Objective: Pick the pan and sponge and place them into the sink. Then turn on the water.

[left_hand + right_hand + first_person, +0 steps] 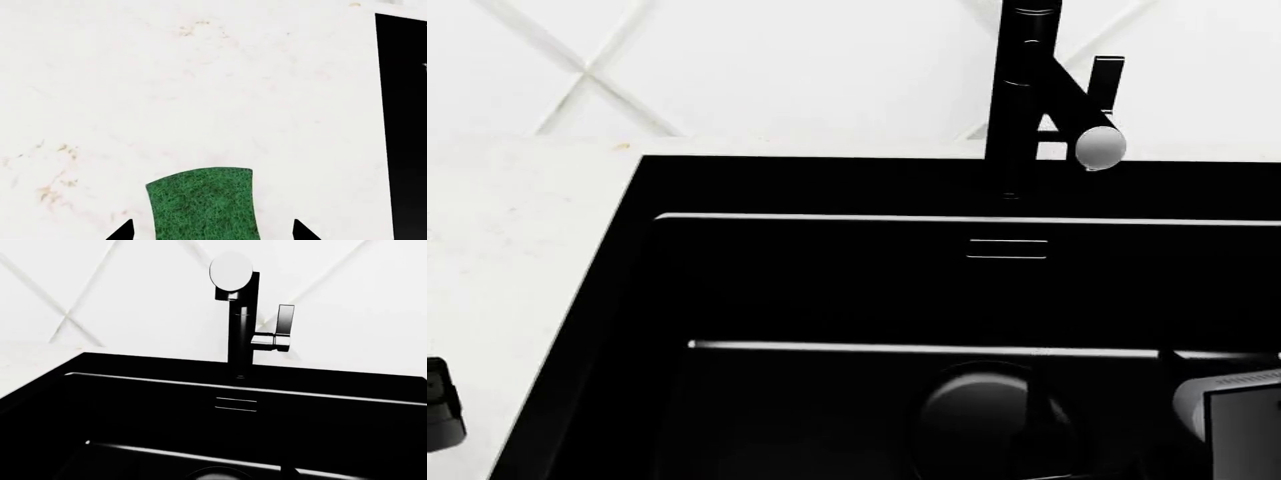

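Observation:
In the left wrist view the sponge (203, 202) lies flat on the white counter, green top up. My left gripper (213, 231) is open, and its black fingertips (123, 231) stand on either side of the sponge with gaps to it. The round black drain (988, 410) lies on the floor of the sink (814, 290), dark on dark; its rim shows in the right wrist view (213, 472). My right gripper (213, 475) hangs open and empty over the basin; only one fingertip (291, 474) shows. No water stream runs from the faucet spout (1100, 145).
The sink's rim (400, 130) lies close beside the sponge. The faucet column (241, 335) with its lever (285, 322) stands behind the basin, above the overflow slot (1008, 248). My right arm (1234, 400) reaches over the basin; part of my left arm (441, 405) is over the counter.

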